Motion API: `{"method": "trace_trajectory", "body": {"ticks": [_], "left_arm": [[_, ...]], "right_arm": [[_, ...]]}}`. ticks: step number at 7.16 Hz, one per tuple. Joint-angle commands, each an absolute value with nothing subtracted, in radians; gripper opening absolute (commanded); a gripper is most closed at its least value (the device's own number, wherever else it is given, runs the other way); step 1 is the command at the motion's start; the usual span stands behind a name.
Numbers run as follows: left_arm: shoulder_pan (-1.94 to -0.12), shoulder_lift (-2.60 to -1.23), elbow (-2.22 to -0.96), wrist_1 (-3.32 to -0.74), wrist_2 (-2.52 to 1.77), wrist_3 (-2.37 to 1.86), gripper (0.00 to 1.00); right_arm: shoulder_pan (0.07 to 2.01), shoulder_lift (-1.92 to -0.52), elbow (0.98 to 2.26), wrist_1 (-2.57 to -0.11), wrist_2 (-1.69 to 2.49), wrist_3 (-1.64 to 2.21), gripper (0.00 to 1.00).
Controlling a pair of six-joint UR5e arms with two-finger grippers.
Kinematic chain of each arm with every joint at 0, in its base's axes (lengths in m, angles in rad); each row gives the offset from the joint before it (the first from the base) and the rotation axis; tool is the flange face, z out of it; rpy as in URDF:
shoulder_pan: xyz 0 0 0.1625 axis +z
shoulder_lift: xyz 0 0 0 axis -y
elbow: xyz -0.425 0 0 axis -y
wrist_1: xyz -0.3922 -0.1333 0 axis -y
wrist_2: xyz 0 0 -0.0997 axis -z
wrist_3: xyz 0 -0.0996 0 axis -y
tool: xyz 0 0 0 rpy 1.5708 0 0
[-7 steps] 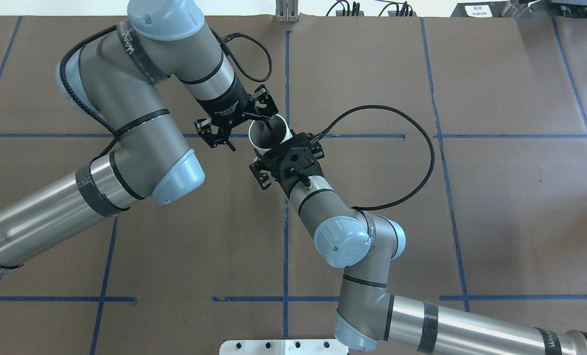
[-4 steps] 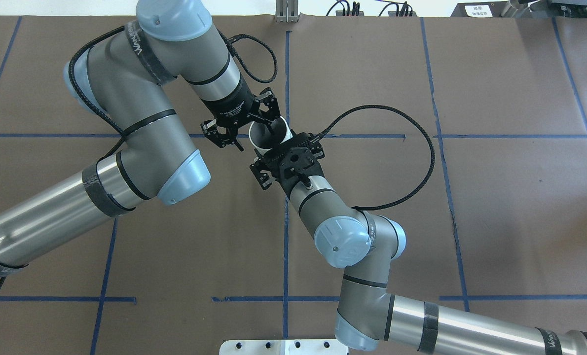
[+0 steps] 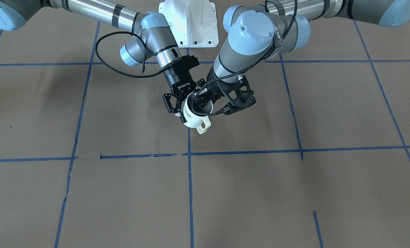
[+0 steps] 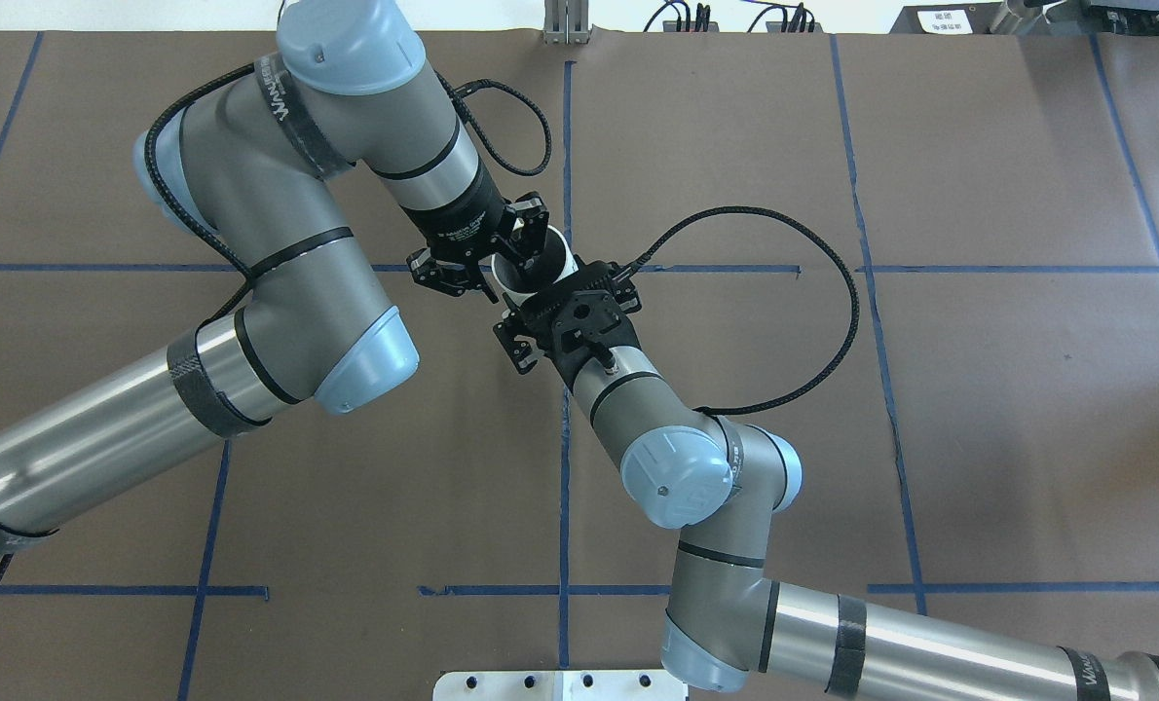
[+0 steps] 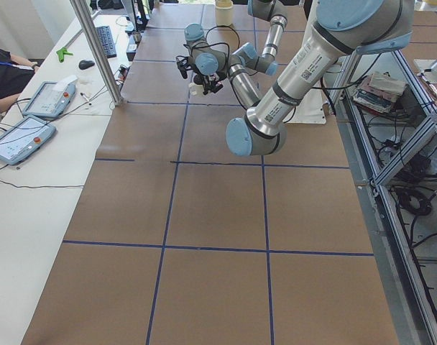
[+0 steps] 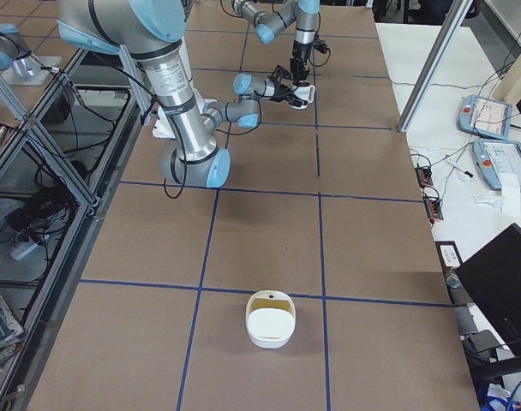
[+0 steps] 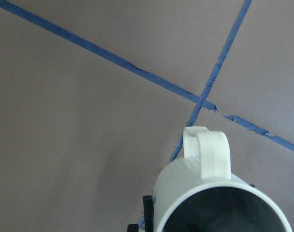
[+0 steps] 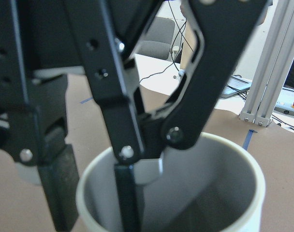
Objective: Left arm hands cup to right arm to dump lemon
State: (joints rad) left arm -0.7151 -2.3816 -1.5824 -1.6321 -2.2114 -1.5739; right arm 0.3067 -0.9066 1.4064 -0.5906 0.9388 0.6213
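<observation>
The white cup (image 3: 192,117) with "HOME" lettering hangs above the table between both grippers, handle pointing away from the robot. My right gripper (image 3: 190,113), lettered ROBOTIQ, is shut around the cup's body from the side. My left gripper (image 3: 201,100), cage-like, comes down onto the rim and is closing on the wall, one finger inside and one outside, as the right wrist view shows (image 8: 96,193). In the overhead view the cup (image 4: 562,257) sits between the left gripper (image 4: 500,271) and the right gripper (image 4: 543,287). The left wrist view shows the cup (image 7: 205,186) from above. No lemon is visible; the cup's bottom is dark.
Brown paper with blue tape lines covers the table. The white robot base plate (image 3: 191,20) is at the robot's edge. A white bowl (image 6: 269,321) stands far off toward the right end. An operator table with tablets (image 6: 500,163) and a metal post (image 5: 96,50) flank the far side.
The left arm has moved down a little towards the cup. Its jaws, wide open before with one finger hanging inside the cup, are narrowing onto the rim wall. The right gripper and the cup have stayed put.
</observation>
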Motion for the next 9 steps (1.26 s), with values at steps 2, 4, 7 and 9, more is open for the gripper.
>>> {"method": "trace_trajectory", "body": {"ticks": [2,4,7,9], "left_arm": [[-0.713,-2.378,-1.583,-1.631,-2.210,-1.572,0.37],[-0.713,-2.378,-1.583,-1.631,-2.210,-1.572,0.34],[-0.713,-2.378,-1.585,-1.631,-2.215,-1.563,0.00],[-0.713,-2.378,-1.583,-1.631,-2.214,-1.563,0.00]], "right_arm": [[0.307,-0.907,1.407,-0.591,0.939,0.621,0.48],[0.307,-0.907,1.407,-0.591,0.939,0.621,0.48],[0.307,-0.914,1.405,-0.580,0.937,0.627,0.99],[0.305,-0.916,1.407,-0.580,0.937,0.621,1.00]]}}
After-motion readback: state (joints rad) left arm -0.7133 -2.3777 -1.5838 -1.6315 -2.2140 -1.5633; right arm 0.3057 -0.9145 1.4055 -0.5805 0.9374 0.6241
